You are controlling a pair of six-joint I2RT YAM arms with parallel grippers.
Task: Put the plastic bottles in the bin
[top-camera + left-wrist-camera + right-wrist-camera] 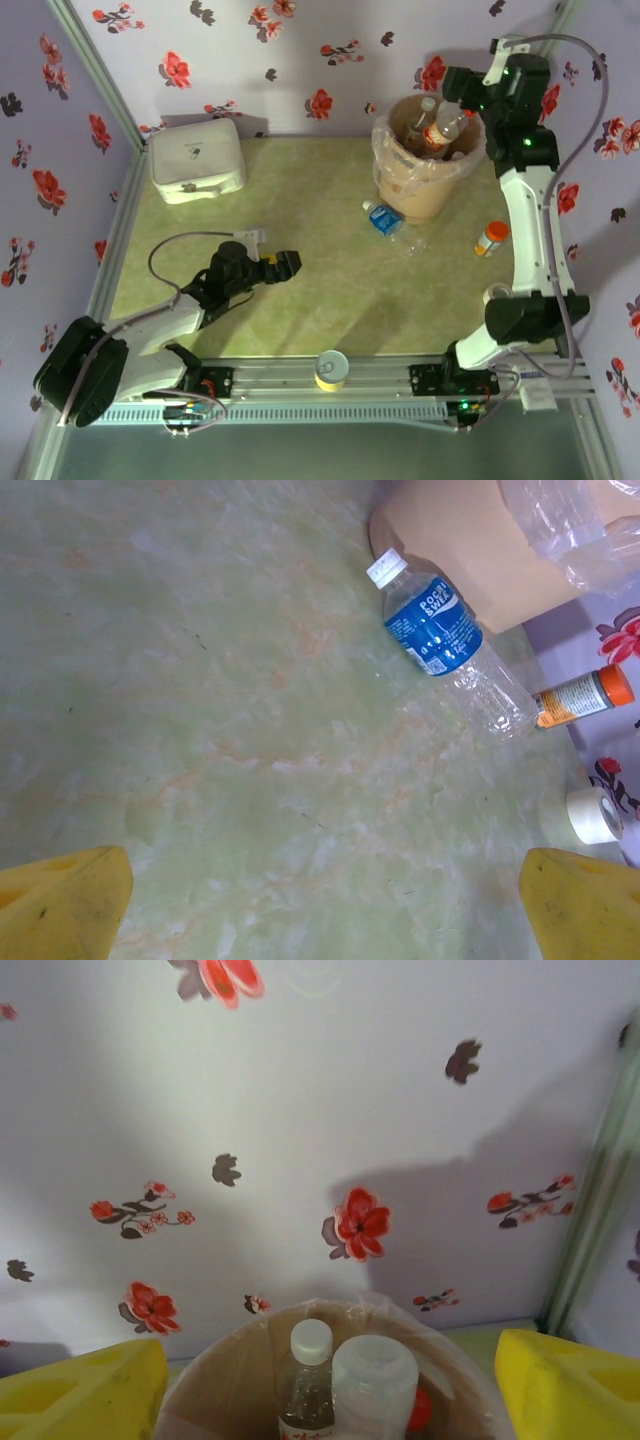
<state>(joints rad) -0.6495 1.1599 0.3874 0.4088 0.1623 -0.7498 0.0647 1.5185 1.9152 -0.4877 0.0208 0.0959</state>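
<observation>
Right gripper (330, 1348) hangs wide open and empty just above the bin (215, 1385) with bottles (372, 1380) inside, while left gripper (322, 880), also spread empty, faces a blue-labelled bottle (440, 635) lying ahead.

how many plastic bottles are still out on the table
1: a blue-labelled bottle lying on its side by the near side of the bin; more may hide behind it.

Overhead and both wrist views share the bin (440, 196).

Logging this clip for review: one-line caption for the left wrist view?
Open left gripper faces a blue-labelled bottle lying beside the beige bin, orange-capped vial beyond.
</observation>
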